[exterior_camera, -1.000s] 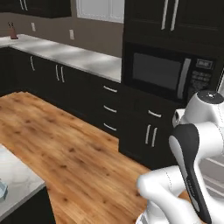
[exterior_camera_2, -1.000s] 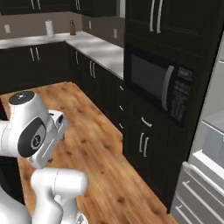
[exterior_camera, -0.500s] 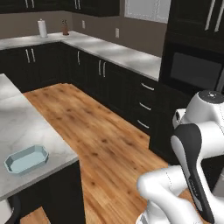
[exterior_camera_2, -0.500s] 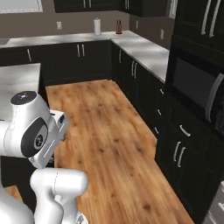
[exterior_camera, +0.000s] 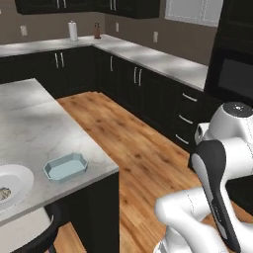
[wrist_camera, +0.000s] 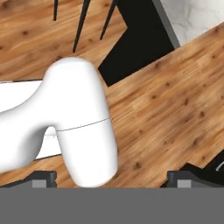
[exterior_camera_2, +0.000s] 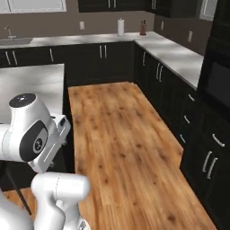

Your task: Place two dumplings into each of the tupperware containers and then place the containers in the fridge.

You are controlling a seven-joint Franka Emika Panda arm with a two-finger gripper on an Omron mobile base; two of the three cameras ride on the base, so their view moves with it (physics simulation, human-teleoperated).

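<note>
Light blue tupperware container [exterior_camera: 65, 167] on the marble island desk [exterior_camera: 34, 123], near its front corner.
Left base view: the container sits open on the desk, with a pale round plate [exterior_camera: 12, 184] just beside it toward the desk's near edge; beyond the desk runs a wood plank floor [exterior_camera: 133, 148], then dark cabinets [exterior_camera: 148, 89] under a grey countertop carrying a paper towel roll [exterior_camera: 73, 30]. Right base view: the same floor stretches from the desk to the cabinets. Hand view: the gripper [wrist_camera: 111, 179] stands fully open, holding nothing, above floor planks.
</note>
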